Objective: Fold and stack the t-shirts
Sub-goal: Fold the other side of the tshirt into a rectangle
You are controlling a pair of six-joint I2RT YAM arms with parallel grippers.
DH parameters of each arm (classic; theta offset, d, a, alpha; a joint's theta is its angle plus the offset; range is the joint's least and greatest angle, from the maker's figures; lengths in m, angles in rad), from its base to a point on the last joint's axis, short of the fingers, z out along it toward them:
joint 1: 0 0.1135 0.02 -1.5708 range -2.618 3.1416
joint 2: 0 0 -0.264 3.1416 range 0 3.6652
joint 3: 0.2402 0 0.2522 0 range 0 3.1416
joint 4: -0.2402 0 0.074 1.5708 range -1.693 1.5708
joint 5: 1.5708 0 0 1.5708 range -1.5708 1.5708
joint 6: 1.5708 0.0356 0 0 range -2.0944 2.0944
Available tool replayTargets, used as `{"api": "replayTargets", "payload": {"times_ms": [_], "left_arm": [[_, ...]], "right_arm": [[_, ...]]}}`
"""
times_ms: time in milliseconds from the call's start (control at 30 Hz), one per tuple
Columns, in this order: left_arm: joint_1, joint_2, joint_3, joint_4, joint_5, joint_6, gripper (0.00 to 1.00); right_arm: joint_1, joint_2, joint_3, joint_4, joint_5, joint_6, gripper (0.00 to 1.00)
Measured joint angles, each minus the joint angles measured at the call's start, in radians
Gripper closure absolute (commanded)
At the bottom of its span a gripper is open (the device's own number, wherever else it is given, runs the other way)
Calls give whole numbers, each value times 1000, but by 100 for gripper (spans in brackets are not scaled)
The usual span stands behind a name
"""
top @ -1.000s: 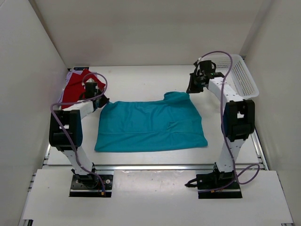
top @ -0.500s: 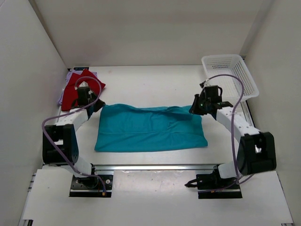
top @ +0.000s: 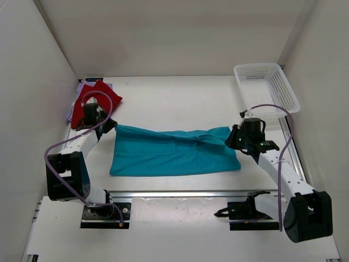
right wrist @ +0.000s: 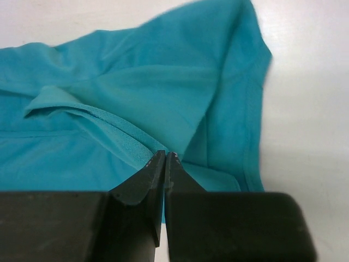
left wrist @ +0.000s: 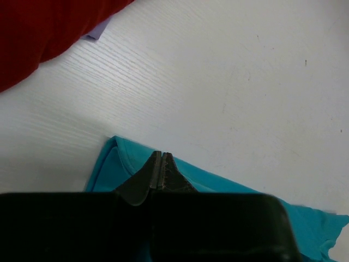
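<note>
The teal t-shirt point(top: 169, 155) lies across the middle of the table, its far part folded over toward the near edge. My left gripper point(top: 110, 126) is shut on its far left corner, which shows in the left wrist view point(left wrist: 117, 161) beside the closed gripper point(left wrist: 162, 155). My right gripper point(top: 234, 140) is shut on its far right edge; the right wrist view shows the closed gripper point(right wrist: 165, 155) pinching a fold of teal cloth point(right wrist: 163, 82). The deep red t-shirt point(top: 91, 99) lies crumpled at the far left, on the lavender one point(top: 70, 116), of which only slivers show.
A white lattice basket point(top: 267, 87) stands at the far right corner. White walls enclose the table on the left, back and right. The red shirt point(left wrist: 43, 27) and a lavender edge point(left wrist: 95, 34) lie just beyond my left gripper.
Both grippers have drawn the teal shirt's far edge toward the near side, so the shirt now looks narrower front to back. The right arm has swung down from near the basket.
</note>
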Motion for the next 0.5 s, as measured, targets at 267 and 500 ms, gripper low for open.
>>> {"api": "replayTargets", "payload": {"times_ms": [267, 500], "left_arm": [[16, 4, -83, -8, 35, -2, 100], [43, 19, -87, -15, 49, -33, 84]], "right_arm": [[-40, -157, -163, -14, -29, 63, 100], [18, -254, -270, 3, -45, 122, 91]]}}
